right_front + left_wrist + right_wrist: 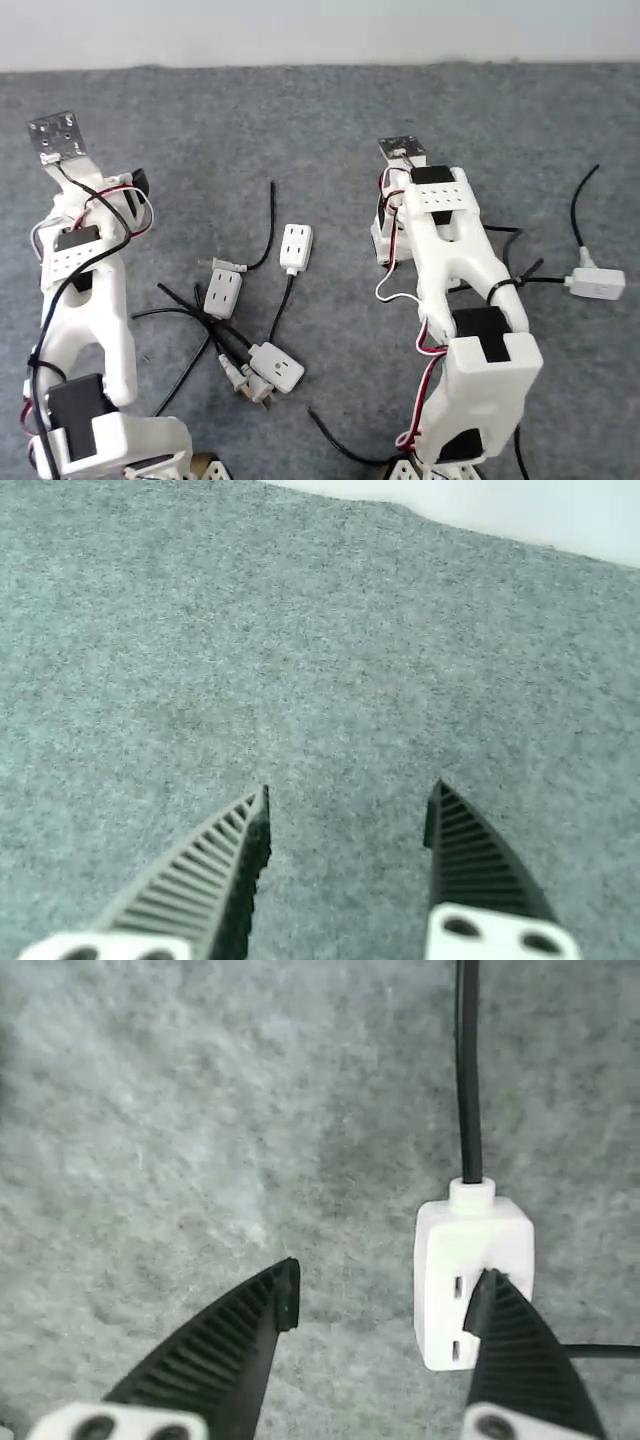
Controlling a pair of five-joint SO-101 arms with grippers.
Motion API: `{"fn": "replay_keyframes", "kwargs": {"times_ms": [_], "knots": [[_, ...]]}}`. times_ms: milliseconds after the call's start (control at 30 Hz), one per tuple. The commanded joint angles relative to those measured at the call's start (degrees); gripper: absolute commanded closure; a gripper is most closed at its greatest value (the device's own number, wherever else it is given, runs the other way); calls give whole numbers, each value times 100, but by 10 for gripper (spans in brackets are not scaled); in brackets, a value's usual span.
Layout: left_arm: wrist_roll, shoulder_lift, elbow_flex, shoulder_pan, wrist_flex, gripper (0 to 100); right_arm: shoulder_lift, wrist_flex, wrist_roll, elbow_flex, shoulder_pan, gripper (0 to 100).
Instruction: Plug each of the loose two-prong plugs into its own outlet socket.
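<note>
My right gripper (388, 1275) is open just above the grey carpet. A white outlet socket (472, 1260) on a black cord (466, 1070) lies beside it, and one fingertip (490, 1305) overlaps the socket's corner. My left gripper (350, 795) is open over bare carpet with nothing between its fingers. In the high view, between the arms, lie three white sockets: one (295, 247) farthest back, one (222, 292) with a grey plug (226, 266) at its far end, and one (277, 366) nearest, with loose plugs (248, 380) beside it.
A fourth white socket (596, 285) with a curling black cord lies at the far right. Black cords (190, 320) cross and tangle between the middle sockets. The left arm (85, 290) and right arm (460, 260) are folded over the carpet. A pale wall (320, 30) borders the back.
</note>
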Motion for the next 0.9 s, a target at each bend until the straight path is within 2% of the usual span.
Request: {"fn": "replay_keyframes", "kwargs": {"times_ms": [0,300,533,733,867], "knots": [[26,-105,-84,18,-141,754,-435,374,79,-141,-268,713],[18,-79,-84,18,-141,754,-1349,1490,35,-607,-1727,713],[18,-62,-84,18,-246,754,-1974,2237,1037,-378,-2642,713],[18,-70,-84,9,-237,754,-1824,1314,1257,800,-3187,713],[18,-62,-84,0,-246,754,-1569,910,1204,976,-3591,713]]}}
